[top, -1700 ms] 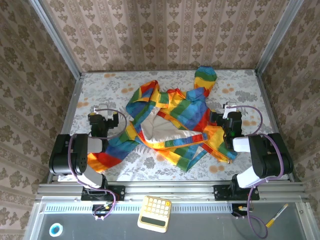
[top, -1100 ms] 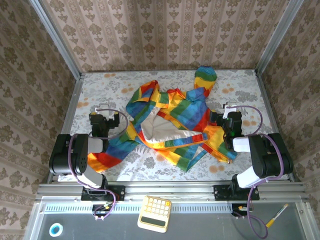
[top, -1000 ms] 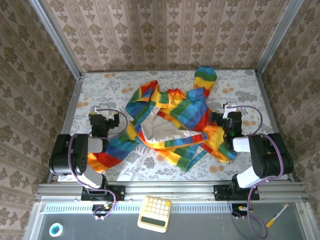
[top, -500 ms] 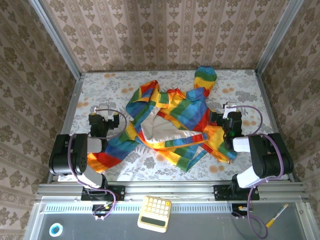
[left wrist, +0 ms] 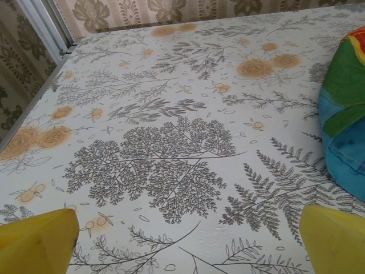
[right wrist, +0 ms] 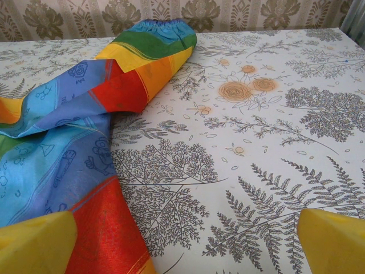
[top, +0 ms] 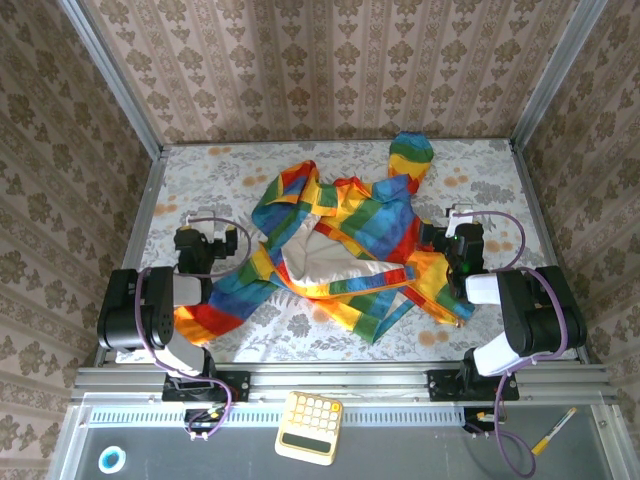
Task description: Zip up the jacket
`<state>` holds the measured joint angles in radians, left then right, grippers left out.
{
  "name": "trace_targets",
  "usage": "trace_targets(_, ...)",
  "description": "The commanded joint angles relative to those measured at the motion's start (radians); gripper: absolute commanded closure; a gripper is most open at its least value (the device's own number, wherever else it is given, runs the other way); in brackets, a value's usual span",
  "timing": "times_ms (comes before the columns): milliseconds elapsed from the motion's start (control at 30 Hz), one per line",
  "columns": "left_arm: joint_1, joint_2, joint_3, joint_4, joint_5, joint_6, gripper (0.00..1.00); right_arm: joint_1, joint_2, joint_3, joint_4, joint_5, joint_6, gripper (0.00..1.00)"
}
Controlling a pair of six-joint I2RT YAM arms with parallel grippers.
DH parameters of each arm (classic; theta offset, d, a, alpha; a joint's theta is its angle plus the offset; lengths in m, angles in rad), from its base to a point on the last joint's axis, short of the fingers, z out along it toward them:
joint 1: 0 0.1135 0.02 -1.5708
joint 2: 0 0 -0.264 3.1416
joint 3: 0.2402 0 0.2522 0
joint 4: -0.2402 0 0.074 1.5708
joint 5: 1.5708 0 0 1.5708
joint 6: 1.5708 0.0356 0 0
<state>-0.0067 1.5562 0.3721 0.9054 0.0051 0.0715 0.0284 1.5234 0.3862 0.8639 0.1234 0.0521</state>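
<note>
- Tabletop [top: 480, 180], under a floral cloth: bearing the jacket [top: 340, 250] across its middle, crumpled, front thrown open, nothing zipped.
- Jacket's spread: from beside the left arm almost to the right edge, with 1 sleeve [top: 410, 155] reaching the far edge right of centre and a red-and-blue end [top: 212, 312] trailing toward the near-left corner.
- Beige lining [top: 320, 258]: laid bare in the middle of the heap, a sign of the front panels folded back.
- Left gripper [top: 203, 244]: low over bare cloth toward the left edge, just beside the jacket, jaws wide apart, holding nothing. In the left wrist view, blue and green fabric at the right, clear of both yellow fingers [left wrist: 40, 242].
- Right gripper [top: 453, 238]: at the jacket's right side, toward the right edge, jaws likewise wide apart, gripping nothing. In the right wrist view, red and blue stripes running under 1 of its fingers [right wrist: 34, 242], bare cloth between the 2.
- Step in hand, by judgement: the very start, both arms poised beside the garment before any grasp.
- Zipper: its 2 halves and slider impossible to pick out in the tangle.
- Next move, likely: pinch the fabric on each side, pull the panels flat and bring the 2 front edges together at the hem; thin cloth, so liable to bunch rather than slide.
</note>
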Motion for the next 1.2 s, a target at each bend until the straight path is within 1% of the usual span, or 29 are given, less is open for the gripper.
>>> trace_targets(0,-0.004,-0.037,0.002,0.009,0.025,-0.001,0.00,-0.001,0.006,0.014,0.006,-0.019,-0.019,0.00)
trace_targets(100,-0.008,-0.117,-0.012,-0.035,0.001,-0.002,0.01,0.002,-0.031,0.028,-0.053,-0.085,-0.049,0.00)
trace_targets(167,-0.015,-0.193,0.011,-0.157,-0.037,-0.028,0.03,0.004,-0.084,0.051,-0.150,-0.085,-0.048,0.00)
trace_targets(200,-0.014,-0.225,0.029,-0.229,-0.046,-0.053,0.05,0.004,-0.114,0.075,-0.224,-0.075,-0.037,0.00)
trace_targets(233,-0.013,-0.260,0.047,-0.303,-0.040,-0.076,0.07,0.004,-0.124,0.115,-0.338,-0.052,-0.005,0.00)
trace_targets(267,-0.014,-0.290,0.061,-0.358,-0.020,-0.096,0.10,0.004,-0.173,0.165,-0.458,-0.029,0.028,0.00)
trace_targets(300,-0.016,-0.313,0.072,-0.397,-0.001,-0.116,0.14,0.004,-0.180,0.206,-0.543,-0.023,0.048,0.00)
trace_targets(333,-0.031,-0.337,0.089,-0.445,0.011,-0.101,0.18,0.004,-0.183,0.249,-0.633,-0.027,0.061,0.03)
trace_targets(367,-0.058,-0.360,0.119,-0.526,-0.018,-0.102,0.19,0.007,-0.184,0.288,-0.713,-0.026,0.079,0.04)
trace_targets(400,-0.072,-0.376,0.155,-0.608,-0.037,-0.124,0.19,0.010,-0.187,0.319,-0.773,-0.026,0.105,0.04)
trace_targets(467,-0.091,-0.379,0.240,-0.774,-0.003,-0.187,0.23,0.017,-0.189,0.370,-0.885,-0.055,0.167,0.06)
trace_targets(500,-0.105,-0.373,0.271,-0.825,0.013,-0.214,0.26,0.023,-0.189,0.381,-0.917,-0.074,0.189,0.07)
trace_targets(600,-0.202,-0.329,0.341,-0.922,0.042,-0.316,0.33,0.048,-0.161,0.393,-0.971,-0.156,0.265,0.09)
trace_targets(667,-0.303,-0.274,0.370,-0.944,0.066,-0.387,0.43,0.063,-0.101,0.397,-0.994,-0.268,0.299,0.18)
trace_targets(733,-0.418,-0.196,0.405,-0.950,0.090,-0.437,0.50,0.083,-0.050,0.402,-1.007,-0.339,0.315,0.29)
trace_targets(767,-0.489,-0.148,0.429,-0.960,0.091,-0.464,0.55,0.094,-0.026,0.403,-1.013,-0.356,0.320,0.34)
trace_targets(867,-0.648,-0.010,0.502,-0.966,0.100,-0.534,0.63,0.123,0.014,0.393,-1.013,-0.370,0.328,0.48)
trace_targets(933,-0.725,0.062,0.531,-0.945,0.089,-0.560,0.64,0.136,0.029,0.385,-1.014,-0.379,0.325,0.54)
trace_targets(967,-0.752,0.096,0.539,-0.932,0.077,-0.573,0.64,0.140,0.037,0.382,-1.015,-0.383,0.323,0.56)
trace_targets(1033,-0.761,0.156,0.543,-0.913,0.067,-0.613,0.63,0.150,0.060,0.376,-1.024,-0.396,0.317,0.57)
trace_targets(1100,-0.727,0.206,0.542,-0.901,0.090,-0.666,0.62,0.164,0.075,0.375,-1.035,-0.414,0.300,0.58)
trace_targets(1167,-0.676,0.247,0.532,-0.876,0.149,-0.703,0.62,0.188,0.073,0.375,-1.051,-0.414,0.286,0.59)
